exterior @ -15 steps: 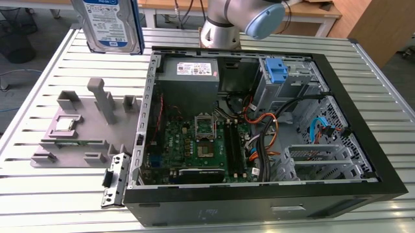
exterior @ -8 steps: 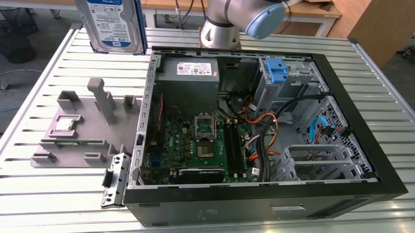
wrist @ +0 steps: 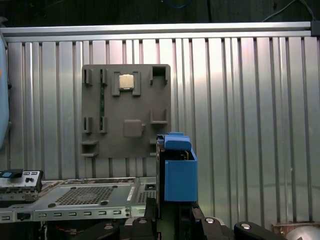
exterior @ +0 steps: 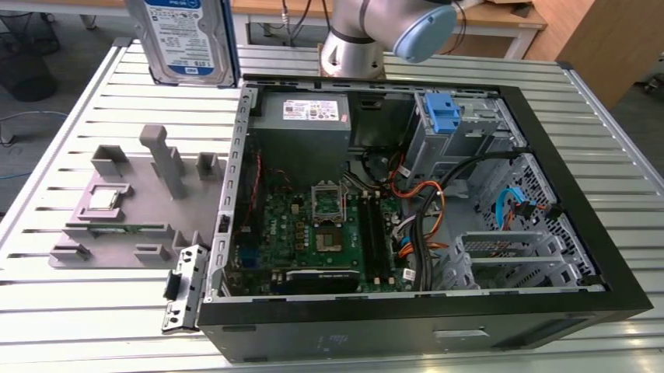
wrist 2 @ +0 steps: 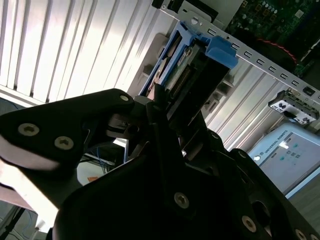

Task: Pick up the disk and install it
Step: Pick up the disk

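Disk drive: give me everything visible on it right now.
The disk is a flat silver metal hard drive with a white-and-blue label that faces the exterior view. It stands upright, apparently lifted clear of the slatted table, at that view's upper left beside the open computer case; the frame cuts off its top. Blue plastic rails run along its sides. Both wrist views show it edge-on, clamped in the black gripper.
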{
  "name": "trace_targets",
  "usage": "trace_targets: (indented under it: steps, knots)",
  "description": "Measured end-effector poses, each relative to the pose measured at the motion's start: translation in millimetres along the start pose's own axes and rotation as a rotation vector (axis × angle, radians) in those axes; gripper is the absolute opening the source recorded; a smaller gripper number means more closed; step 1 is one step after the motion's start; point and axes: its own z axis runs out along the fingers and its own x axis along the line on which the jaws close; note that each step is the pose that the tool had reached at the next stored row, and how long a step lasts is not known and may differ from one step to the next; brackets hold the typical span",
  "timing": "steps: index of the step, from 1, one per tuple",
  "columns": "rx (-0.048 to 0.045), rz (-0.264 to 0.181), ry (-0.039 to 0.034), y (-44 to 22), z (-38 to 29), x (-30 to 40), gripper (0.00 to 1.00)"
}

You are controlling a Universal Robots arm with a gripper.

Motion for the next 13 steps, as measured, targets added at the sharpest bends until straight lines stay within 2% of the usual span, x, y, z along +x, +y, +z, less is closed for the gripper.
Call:
trace_targets:
  steps: [13]
  knots:
    - [0.0000,0.000,0.0000,-17.4,0.0,-0.8,0.35]
